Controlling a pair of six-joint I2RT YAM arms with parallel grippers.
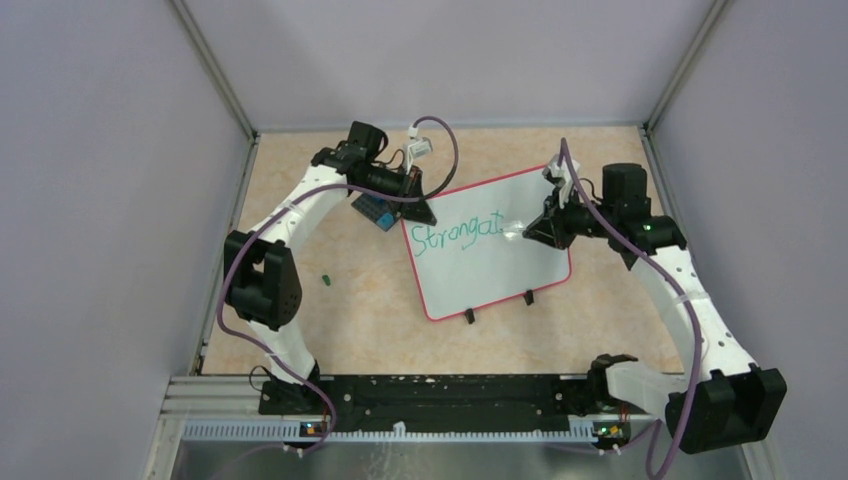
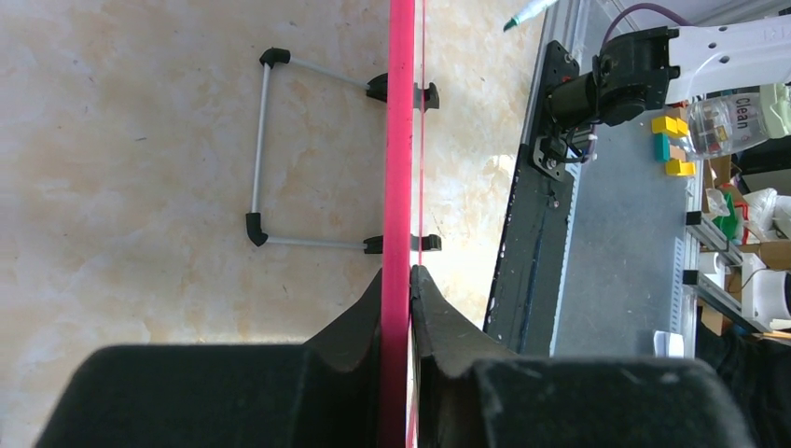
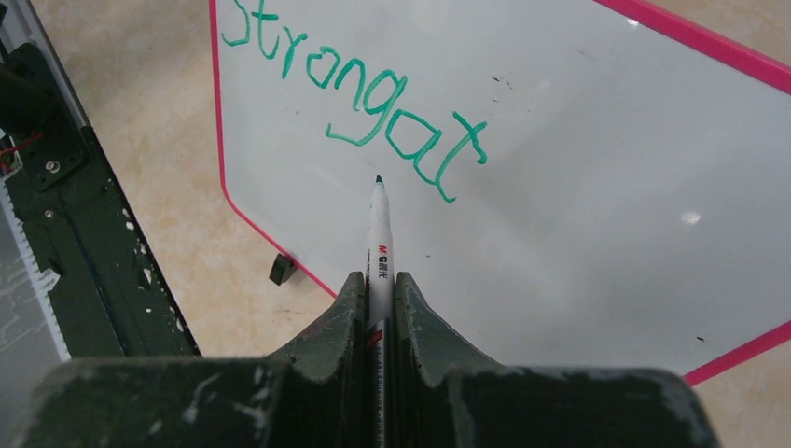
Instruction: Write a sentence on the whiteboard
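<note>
The whiteboard [image 1: 482, 272], white with a red-pink rim, stands tilted mid-table and carries green writing "Strongat" [image 3: 364, 98]. My left gripper [image 1: 418, 206] is shut on the board's upper left rim. In the left wrist view the rim [image 2: 401, 140] runs edge-on between the jaws of the left gripper [image 2: 403, 276]. My right gripper [image 1: 536, 228] is at the board's right part. In the right wrist view it [image 3: 378, 282] is shut on a white marker [image 3: 379, 238]. The marker's green tip points at the board [image 3: 578, 168] just below the letters "ga".
A small dark plate with blue blocks [image 1: 376, 210] lies just left of the board under the left wrist. A small green piece [image 1: 326, 280] lies on the table to the left. The board's wire stand [image 2: 264, 149] and black feet [image 1: 468, 316] rest on the table.
</note>
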